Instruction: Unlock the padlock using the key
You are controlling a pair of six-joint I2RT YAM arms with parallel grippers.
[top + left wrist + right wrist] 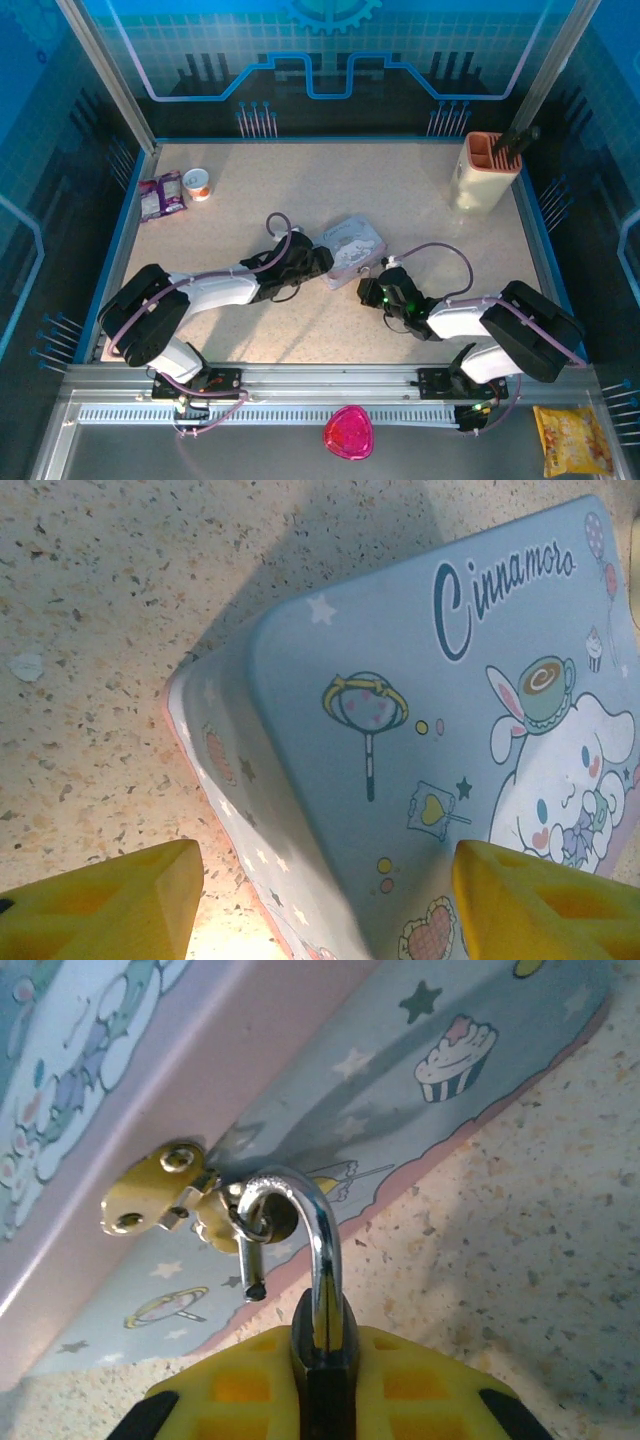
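Note:
The padlock (322,1345) has a dark body and a silvery shackle. My right gripper (322,1390) is shut on that body, low over the table in the top view (372,291). The shackle's free end stands out of the body, and its curve hooks through the ring of the brass hasp (155,1195) on the pale blue tin (330,1070). My left gripper (325,905) is open over the tin's (420,730) near corner, with one yellow finger (110,905) above the table and the other above the lid. It lies at the tin's left side (318,262). The key is out of view.
A peach-coloured holder (488,170) with a dark tool stands at the back right. A small cup (198,184) and purple packets (160,196) lie at the back left. On the front rail sit a pink object (348,432) and a yellow snack bag (572,440).

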